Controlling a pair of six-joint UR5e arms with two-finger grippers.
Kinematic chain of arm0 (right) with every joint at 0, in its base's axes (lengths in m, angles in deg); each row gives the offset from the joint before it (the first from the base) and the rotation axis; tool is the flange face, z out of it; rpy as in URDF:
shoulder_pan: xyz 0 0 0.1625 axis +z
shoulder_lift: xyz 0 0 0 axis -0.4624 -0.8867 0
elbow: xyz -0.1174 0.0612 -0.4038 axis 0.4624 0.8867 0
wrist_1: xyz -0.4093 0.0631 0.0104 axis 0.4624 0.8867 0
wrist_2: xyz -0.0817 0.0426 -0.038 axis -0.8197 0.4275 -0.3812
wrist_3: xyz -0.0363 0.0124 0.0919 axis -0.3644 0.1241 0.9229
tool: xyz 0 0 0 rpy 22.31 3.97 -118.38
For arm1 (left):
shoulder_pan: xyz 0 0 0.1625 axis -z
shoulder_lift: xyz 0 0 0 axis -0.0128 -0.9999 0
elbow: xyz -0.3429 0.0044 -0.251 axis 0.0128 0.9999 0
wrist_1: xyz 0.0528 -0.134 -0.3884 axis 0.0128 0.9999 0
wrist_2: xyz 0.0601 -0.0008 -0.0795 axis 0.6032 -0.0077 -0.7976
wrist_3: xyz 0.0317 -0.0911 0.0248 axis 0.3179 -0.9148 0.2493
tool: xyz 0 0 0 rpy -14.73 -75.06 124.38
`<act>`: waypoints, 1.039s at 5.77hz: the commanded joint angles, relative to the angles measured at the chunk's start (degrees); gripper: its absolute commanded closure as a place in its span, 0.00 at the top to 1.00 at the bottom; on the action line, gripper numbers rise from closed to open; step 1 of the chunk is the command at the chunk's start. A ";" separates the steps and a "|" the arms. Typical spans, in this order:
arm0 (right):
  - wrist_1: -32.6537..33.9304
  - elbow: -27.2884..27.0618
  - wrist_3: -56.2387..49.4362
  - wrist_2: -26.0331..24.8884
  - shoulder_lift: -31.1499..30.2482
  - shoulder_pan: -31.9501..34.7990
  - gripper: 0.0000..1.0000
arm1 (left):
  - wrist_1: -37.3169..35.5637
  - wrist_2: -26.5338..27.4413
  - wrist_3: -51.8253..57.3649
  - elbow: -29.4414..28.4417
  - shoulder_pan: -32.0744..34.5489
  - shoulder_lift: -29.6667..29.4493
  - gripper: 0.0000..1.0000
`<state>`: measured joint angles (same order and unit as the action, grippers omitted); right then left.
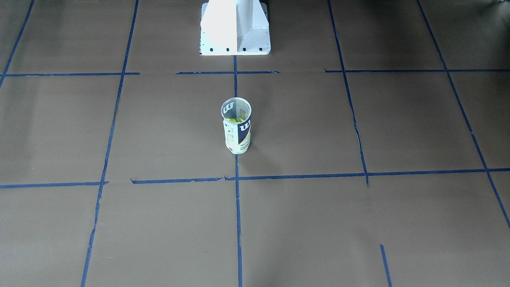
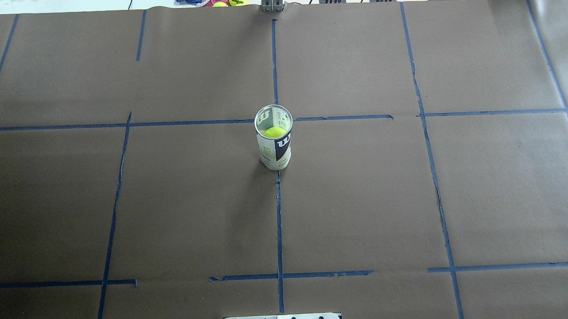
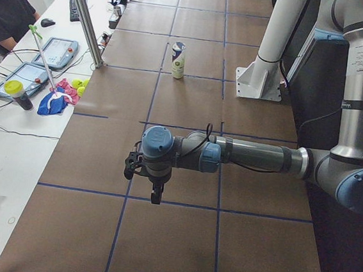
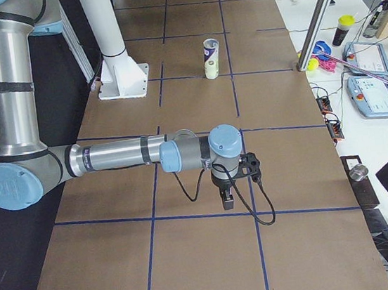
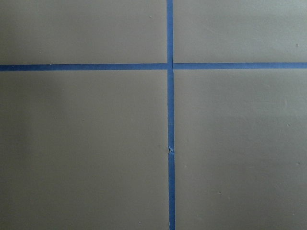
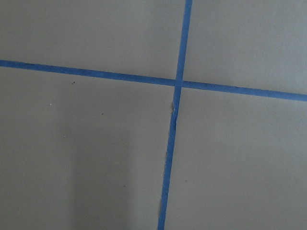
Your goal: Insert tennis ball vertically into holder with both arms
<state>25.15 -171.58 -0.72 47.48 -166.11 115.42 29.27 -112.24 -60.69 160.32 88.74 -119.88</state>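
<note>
We find the holder point(image 2: 274, 148) upright midway between the table point(image 2: 172, 215) edges, with the tennis ball point(image 2: 274, 132) seated inside below the rim. We judge the holder light, thin-walled and easily tipped, best gripped low on its labelled wall, and the fuzzy ball soft and non-slip. The left gripper point(image 3: 155, 196) and right gripper point(image 4: 227, 201) hang near opposite table ends; we cannot tell how wide either stands

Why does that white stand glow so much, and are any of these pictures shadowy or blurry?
Front-facing view: the white pedestal is overexposed, its surface detail washed out. Overhead view: the holder throws a faint soft shadow toward the lower left; the tennis ball inside looks sharp. Both wrist views: mostly even light on brown paper and blue tape, a dim patch at left, no glare.
</note>
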 commanded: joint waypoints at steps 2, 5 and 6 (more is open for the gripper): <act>6.67 -1.88 -4.38 0.43 0.48 0.89 1.00 | -0.60 0.33 -0.04 0.08 -0.88 -0.53 1.00; 6.33 -2.15 -4.38 0.51 -1.53 0.98 1.00 | -5.40 0.07 0.31 -1.23 -2.99 -3.23 1.00; 6.07 -1.54 -4.29 0.25 -1.45 0.98 1.00 | -4.91 -0.19 0.49 -1.41 -2.91 -2.55 1.00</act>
<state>31.41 -173.46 -5.09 47.76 -167.47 116.40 24.70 -112.20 -60.39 159.15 85.85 -122.45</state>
